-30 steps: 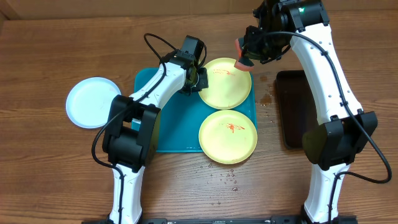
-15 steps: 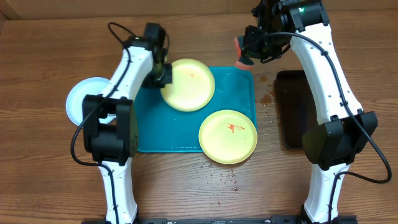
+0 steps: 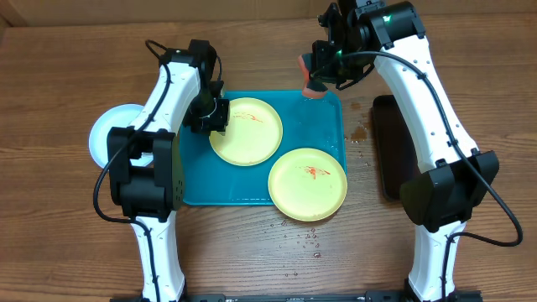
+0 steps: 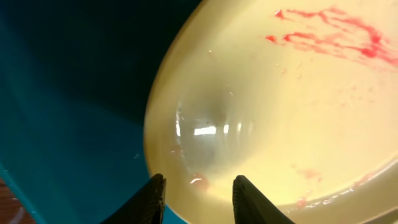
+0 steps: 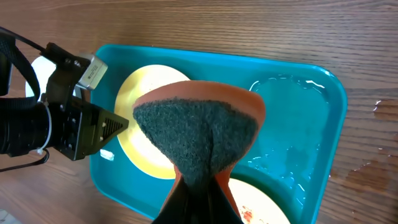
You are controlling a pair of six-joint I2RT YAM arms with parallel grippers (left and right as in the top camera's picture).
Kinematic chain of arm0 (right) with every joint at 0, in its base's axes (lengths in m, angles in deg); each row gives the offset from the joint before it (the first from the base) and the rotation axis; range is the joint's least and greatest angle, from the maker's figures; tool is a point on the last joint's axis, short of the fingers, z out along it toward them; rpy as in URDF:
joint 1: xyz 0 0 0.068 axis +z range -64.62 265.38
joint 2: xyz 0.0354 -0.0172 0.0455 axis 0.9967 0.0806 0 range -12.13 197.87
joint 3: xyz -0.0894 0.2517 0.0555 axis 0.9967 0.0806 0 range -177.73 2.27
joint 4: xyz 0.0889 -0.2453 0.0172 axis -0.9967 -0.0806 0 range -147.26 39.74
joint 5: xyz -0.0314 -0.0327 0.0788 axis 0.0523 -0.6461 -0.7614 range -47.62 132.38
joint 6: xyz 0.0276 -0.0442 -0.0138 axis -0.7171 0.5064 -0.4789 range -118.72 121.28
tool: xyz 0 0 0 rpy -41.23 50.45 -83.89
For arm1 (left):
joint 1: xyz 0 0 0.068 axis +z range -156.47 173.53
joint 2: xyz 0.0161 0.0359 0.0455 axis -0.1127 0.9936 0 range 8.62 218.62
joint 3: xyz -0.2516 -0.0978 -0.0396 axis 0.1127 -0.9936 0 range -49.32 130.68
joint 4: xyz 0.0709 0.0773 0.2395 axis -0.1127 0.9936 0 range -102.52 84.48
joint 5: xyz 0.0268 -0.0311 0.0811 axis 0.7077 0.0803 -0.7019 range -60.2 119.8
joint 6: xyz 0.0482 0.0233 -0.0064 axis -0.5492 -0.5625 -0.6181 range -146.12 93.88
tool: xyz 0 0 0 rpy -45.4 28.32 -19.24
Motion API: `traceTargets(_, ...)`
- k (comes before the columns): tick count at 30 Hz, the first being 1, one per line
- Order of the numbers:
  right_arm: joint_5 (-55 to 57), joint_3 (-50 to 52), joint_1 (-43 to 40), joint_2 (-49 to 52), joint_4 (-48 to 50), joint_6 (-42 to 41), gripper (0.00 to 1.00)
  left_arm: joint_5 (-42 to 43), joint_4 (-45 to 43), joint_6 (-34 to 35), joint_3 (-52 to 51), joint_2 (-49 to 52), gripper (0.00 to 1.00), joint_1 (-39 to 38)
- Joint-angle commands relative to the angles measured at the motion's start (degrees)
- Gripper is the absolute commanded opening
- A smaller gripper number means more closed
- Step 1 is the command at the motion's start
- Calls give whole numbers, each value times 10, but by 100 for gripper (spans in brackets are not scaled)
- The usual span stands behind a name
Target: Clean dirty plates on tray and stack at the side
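Note:
A yellow-green plate [image 3: 252, 134] with a red smear lies at the back middle of the turquoise tray [image 3: 201, 180]. My left gripper [image 3: 210, 116] is at its left rim and opening to let go of it. In the left wrist view the fingers [image 4: 198, 186] straddle the rim of that plate [image 4: 280, 112]. A second smeared yellow-green plate [image 3: 308, 184] overlaps the tray's front right corner. A pale plate [image 3: 113, 138] lies on the table left of the tray. My right gripper [image 3: 323, 71] is shut on an orange and dark green sponge [image 3: 313, 85] above the tray's back right corner; in the right wrist view the sponge [image 5: 196, 130] hangs over the tray [image 5: 298, 124].
A narrow black tray [image 3: 390, 159] stands right of the turquoise tray. Water drops lie on the table by the tray's right edge [image 3: 361, 132] and in front of it [image 3: 302, 236]. Water also pools in the tray's back right corner [image 5: 292, 93].
My left gripper has dragged the yellow-green plate from the tray's back right to its back middle. My right gripper with the sponge has moved a little left, over the tray's corner.

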Motion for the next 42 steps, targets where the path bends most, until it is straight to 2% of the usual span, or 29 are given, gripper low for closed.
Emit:
traceTargets(1,1,-10,-2,0,4,4,4,47,11,26,8,-21,40,19)
traceTargets(6,1,-10,-2,0,5,2,4,50,40,27,8,-106,47,33)
traceTargets(12,1,-10,-1,0,7,2,4,14,29,87,-51,-210,48,32)
traceTargets(15,1,-10,-1,1,11,2,4,16,-23,120,-144,-260,47,32)
traceTargets(19,1,-10,-1,2,12,2,4,45,-148,182,-294,-306,46,31)
traceTargets(24,1,-10,0,2,14,2,4,49,-273,257,-398,-300,41,21)
traceTargets(29,1,-10,0,2,14,2,4,35,-361,299,-426,-283,42,-2)
traceTargets(33,1,-10,1,2,14,2,4,23,-382,320,-426,-261,43,-14)
traceTargets(37,1,-10,7,2,15,2,4,29,-382,322,-426,-224,33,-20)
traceTargets(42,1,5,22,2,36,-3,4,40,-379,320,-426,-205,29,-20)
